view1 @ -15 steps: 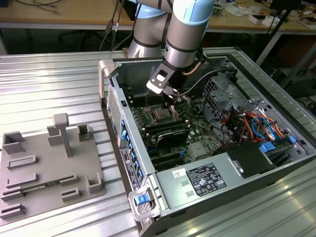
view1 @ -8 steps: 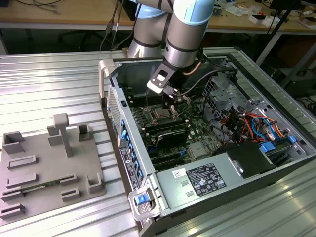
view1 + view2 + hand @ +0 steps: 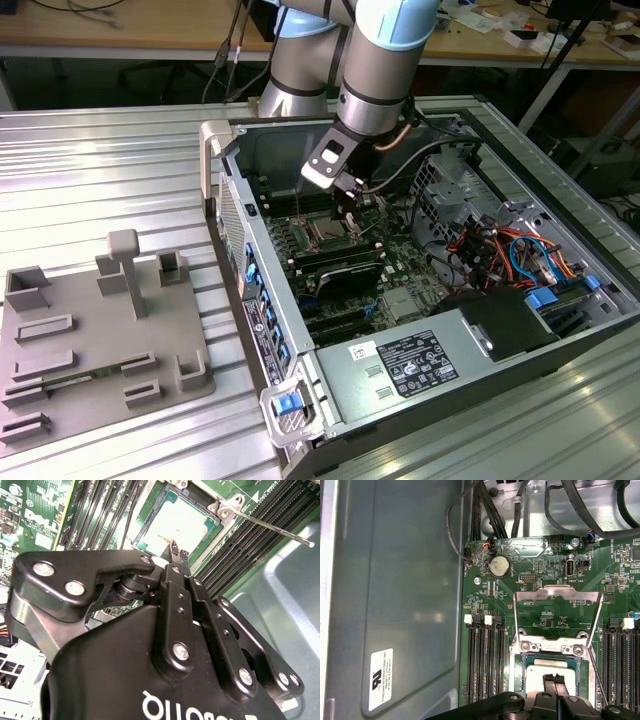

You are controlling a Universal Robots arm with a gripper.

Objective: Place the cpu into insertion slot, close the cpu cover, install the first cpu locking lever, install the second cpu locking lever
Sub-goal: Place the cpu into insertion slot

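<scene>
Closing the cover (image 3: 555, 596) looks to be the step in hand: the chip (image 3: 175, 522) lies flat in the socket (image 3: 547, 645), while the cover stands tipped back on its hinge, away from the socket, its window bare. The tool (image 3: 177, 551) hovers just above the chip, clenched, its tips drawn together with nothing between them. Doing this well, I judge, means pressing on the frame's free edge rather than on the chip. The frame should swing down evenly and stay clear of the thin lever (image 3: 270, 527) jutting out beside the socket.

At the exterior view's left, a grey tray (image 3: 85, 300) on the ribbed surface (image 3: 100, 170) carries moulded holders; what sits in them I cannot tell. To its right, the open computer case (image 3: 225, 190) holds the green board (image 3: 410, 265), with black memory slots (image 3: 487, 665) on either side of the socket and bundled cables (image 3: 500, 245) further right.
</scene>
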